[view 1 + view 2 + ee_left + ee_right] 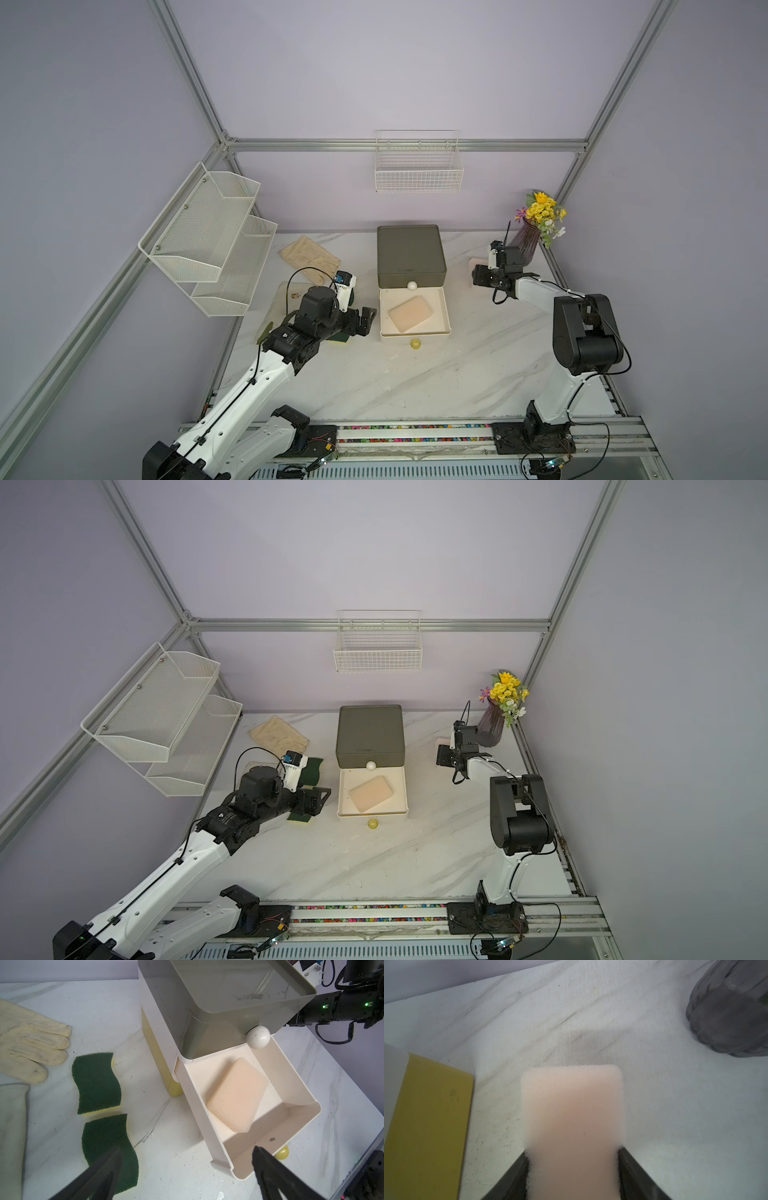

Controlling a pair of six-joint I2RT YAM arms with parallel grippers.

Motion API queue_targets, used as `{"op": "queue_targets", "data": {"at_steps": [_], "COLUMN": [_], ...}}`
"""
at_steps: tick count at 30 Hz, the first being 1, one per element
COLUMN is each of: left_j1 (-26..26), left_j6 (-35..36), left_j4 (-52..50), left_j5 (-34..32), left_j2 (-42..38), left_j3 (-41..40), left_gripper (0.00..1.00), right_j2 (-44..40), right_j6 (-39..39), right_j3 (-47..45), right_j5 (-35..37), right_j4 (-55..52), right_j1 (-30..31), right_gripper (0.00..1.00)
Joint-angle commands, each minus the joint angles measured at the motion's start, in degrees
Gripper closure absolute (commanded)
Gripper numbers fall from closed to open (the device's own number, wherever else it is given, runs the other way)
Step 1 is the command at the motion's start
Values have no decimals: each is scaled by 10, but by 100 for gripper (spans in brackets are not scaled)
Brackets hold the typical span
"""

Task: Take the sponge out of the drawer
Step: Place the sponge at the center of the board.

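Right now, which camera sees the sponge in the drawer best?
The left wrist view: the sponge lies close in the drawer. Both top views show it small. The right wrist view misses it.

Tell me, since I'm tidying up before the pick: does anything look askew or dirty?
The peach sponge lies turned diagonally in the open drawer, not square to its walls. The cream glove shows faint smudges on its fingers.
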Motion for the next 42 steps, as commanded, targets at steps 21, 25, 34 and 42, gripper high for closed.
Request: {"op": "queue_targets", "data": {"at_steps": [21,25,34,42], "left_j1": [5,5,5,5], "left_j6": [4,4,4,7], "left_j4": [14,14,13,14], "left_j5": [-5,-6,-9,-8], "left_j2": [-7,-8,-9,-12], "left_j3": [0,0,1,1], "left_gripper": [0,0,0,0], "right_j2": [92,99,58,-43], "right_j6": [0,1,13,37], "right_j3": [69,79,100,108], "right_j5": [47,44,-4,-33], "right_j4": [-81,-92,-107,-110], "right_j1": [-3,-3,-3,-3], "right_gripper": [27,21,9,7]}}
